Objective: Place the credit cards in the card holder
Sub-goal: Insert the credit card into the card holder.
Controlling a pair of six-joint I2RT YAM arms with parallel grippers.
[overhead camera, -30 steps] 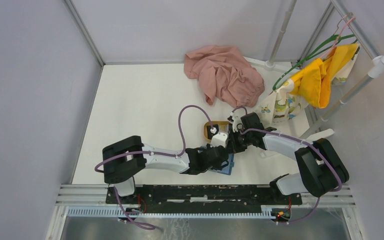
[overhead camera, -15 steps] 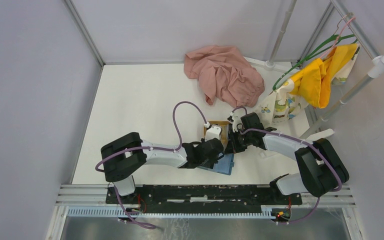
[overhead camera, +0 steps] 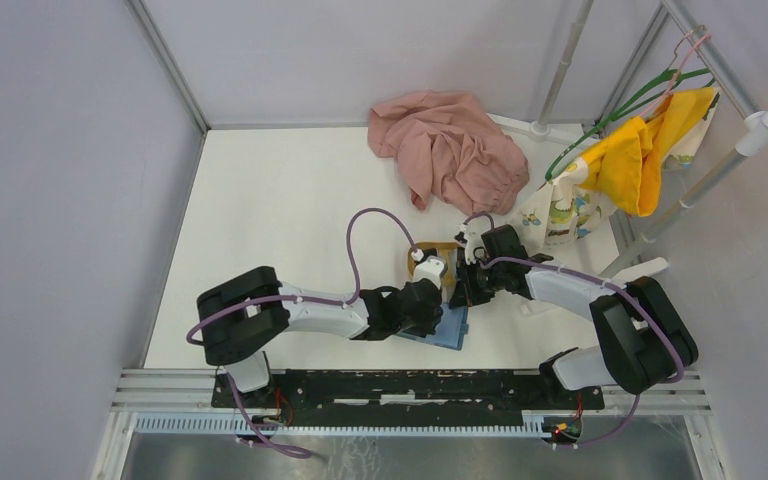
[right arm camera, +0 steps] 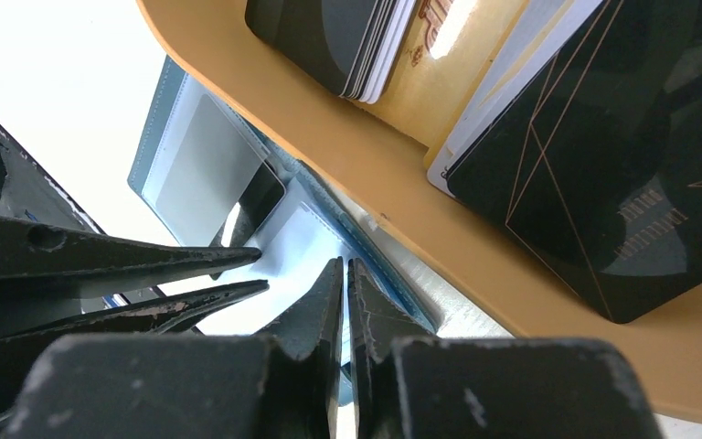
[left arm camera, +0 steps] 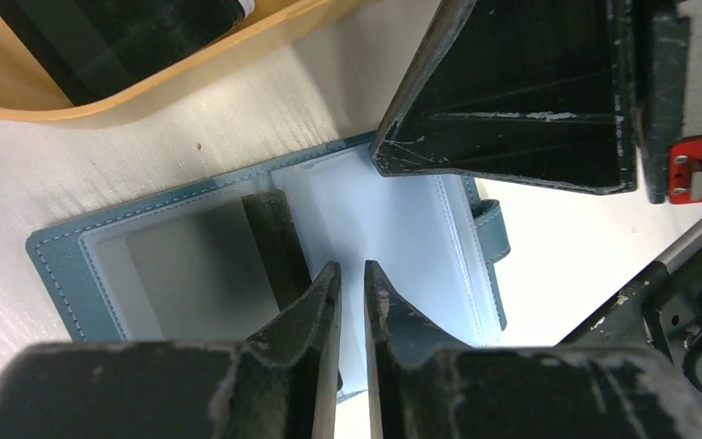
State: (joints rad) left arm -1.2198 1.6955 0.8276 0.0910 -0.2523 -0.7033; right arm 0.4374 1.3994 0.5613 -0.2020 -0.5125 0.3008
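Observation:
The card holder (left arm camera: 192, 265) lies open on the table, light blue inside; it also shows in the top view (overhead camera: 450, 330) and the right wrist view (right arm camera: 196, 151). A black credit card (left arm camera: 279, 242) sits partway in its left pocket. More black credit cards (right arm camera: 329, 37) lie in the tan tray (right arm camera: 375, 155), one with gold lines (right arm camera: 603, 165). My left gripper (left arm camera: 349, 270) hovers over the holder's middle, jaws almost together with nothing between them. My right gripper (right arm camera: 345, 265) is shut, its tips at the holder's edge by the tray.
The oval wooden tray (overhead camera: 438, 252) sits just beyond the holder, mostly hidden by both grippers. A pink cloth (overhead camera: 445, 145) lies at the back. A yellow garment (overhead camera: 650, 150) on a hanger and a printed bag (overhead camera: 560, 215) stand at the right.
My left gripper has drawn back a little from the holder toward the tray, uncovering more of the holder. The right arm has not moved.

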